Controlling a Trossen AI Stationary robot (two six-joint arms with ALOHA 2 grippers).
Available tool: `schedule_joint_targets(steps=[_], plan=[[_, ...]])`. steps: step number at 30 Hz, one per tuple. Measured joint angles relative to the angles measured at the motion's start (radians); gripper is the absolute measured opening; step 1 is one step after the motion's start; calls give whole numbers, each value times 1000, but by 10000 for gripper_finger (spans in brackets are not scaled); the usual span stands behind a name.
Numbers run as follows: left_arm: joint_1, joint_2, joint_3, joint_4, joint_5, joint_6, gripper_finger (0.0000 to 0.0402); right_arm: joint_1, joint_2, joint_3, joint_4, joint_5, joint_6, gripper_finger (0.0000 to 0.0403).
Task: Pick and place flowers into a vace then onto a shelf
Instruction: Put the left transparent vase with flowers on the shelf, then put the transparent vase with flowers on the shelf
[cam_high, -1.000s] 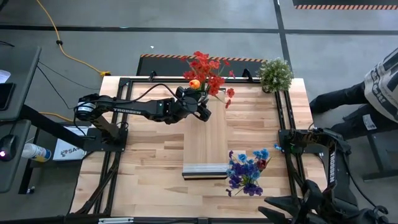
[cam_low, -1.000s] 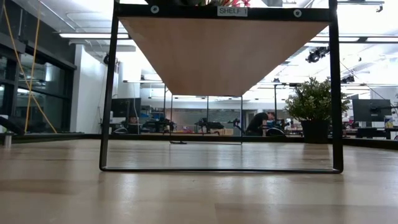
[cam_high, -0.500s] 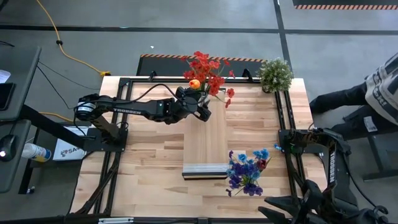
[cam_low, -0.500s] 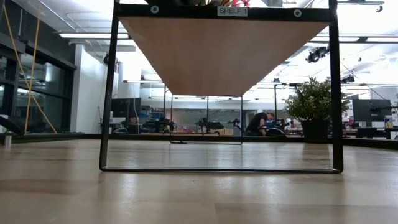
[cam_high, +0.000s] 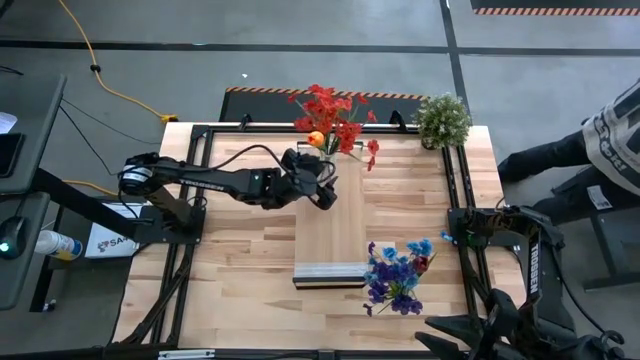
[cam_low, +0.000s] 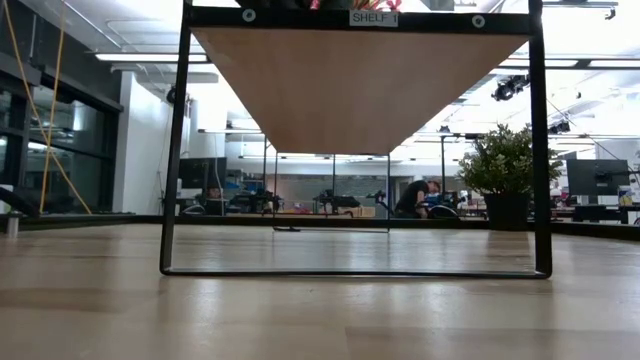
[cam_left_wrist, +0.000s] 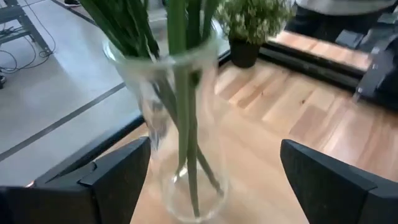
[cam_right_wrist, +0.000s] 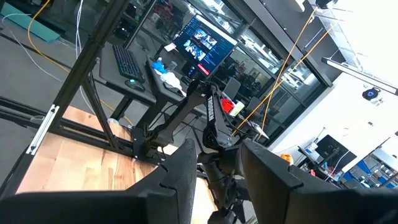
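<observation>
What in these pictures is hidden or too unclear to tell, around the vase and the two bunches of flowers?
- Glass vase: in the high view the red flowers and the open left gripper cover it.
- Shelf top: the low view shows only its underside, so what stands on it is hidden.
- Blue and purple flowers: stems too tangled to count.
- Right gripper: nothing between its fingers is visible.

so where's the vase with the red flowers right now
In the high view the vase with the red flowers stands at the far end of the shelf, just ahead of the left gripper, left of the potted plant.
</observation>
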Motion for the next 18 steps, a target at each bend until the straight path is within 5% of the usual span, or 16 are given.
schedule_joint_targets(steps=[18], plan=[[-210, -141, 3, -265, -106, -107, 385, -4, 0, 0, 0, 0, -22, 118]])
